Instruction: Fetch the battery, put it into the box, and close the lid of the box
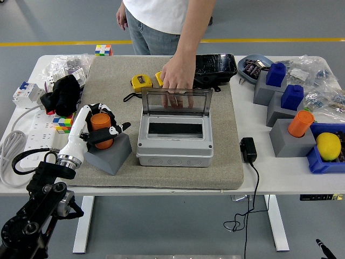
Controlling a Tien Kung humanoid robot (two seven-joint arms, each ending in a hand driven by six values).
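I count two orange batteries, one grey box (174, 141) with its lid (176, 101) up, and four grey holders. My left hand (97, 128) is clamped on the near battery (102, 128), which sits in the tilted holder (110, 152) at the box's nine o'clock. The other battery (301, 123) stands at three o'clock, and a person's hand (177, 75) rests on the lid's top edge.

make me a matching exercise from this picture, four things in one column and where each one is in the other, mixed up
Things:
1. orange battery
2. lemon
3. person's hand
4. black adapter

Places:
A. in the blue bin at the table's right edge
B. on the bare white table, just right of the mat
C. at the top edge of the box's raised clear lid
D. in the left hand's grasp, above the tilted grey holder

Pairs: 1-D, 2-A, 3-C, 4-B
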